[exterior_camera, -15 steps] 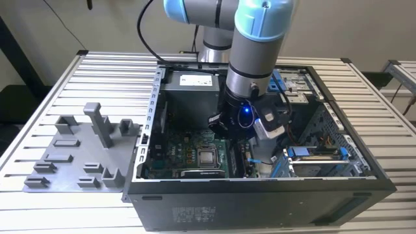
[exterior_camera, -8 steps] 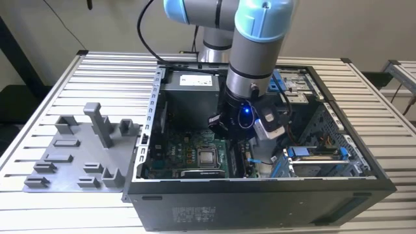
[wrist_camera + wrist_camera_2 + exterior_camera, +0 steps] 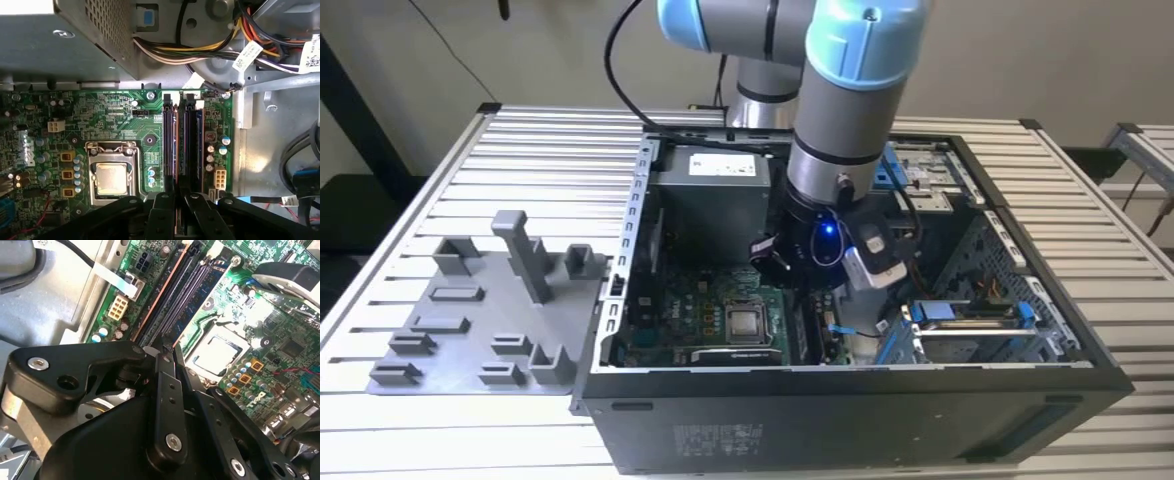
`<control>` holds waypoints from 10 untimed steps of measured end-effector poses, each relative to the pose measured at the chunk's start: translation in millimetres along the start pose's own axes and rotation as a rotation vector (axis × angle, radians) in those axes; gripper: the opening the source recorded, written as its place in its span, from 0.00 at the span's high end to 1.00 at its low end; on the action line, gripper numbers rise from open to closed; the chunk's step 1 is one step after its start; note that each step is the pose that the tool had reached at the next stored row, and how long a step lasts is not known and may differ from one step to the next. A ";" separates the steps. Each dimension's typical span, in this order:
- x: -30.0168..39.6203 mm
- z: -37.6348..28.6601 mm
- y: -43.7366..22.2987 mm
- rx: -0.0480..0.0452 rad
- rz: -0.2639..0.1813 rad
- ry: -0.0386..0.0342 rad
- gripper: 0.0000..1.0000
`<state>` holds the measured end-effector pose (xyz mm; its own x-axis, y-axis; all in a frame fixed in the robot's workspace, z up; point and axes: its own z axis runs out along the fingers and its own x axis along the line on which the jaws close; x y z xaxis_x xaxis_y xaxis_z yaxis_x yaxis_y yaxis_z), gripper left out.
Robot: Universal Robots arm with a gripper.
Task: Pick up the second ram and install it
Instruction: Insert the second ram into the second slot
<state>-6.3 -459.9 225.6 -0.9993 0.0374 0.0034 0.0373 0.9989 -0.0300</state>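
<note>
The second ram shows edge-on as a long thin strip standing in a memory slot of the green motherboard. In the second wrist view the second ram runs away from my fingertips. My gripper is at its near end, black fingers close on either side of the strip, and shut on it as far as I can see. The gripper sits low over the slots, and in the exterior view it is deep inside the open computer case. Another blue ram stands two slots over.
A square silver processor lies beside the slots. A power supply box and bundled cables crowd the far end of the case. The grey plastic tray with upright posts rests on the slatted table at the exterior view's left.
</note>
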 end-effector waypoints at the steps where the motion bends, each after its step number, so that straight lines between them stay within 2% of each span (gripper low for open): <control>1: -0.2 0.4 0.0 -0.0003 0.001 -0.0001 0.86; 10: -0.7 4.4 1.4 -0.0002 0.006 0.0001 0.86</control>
<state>-5.5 -458.7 221.2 -0.9991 0.0431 0.0034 0.0430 0.9986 -0.0298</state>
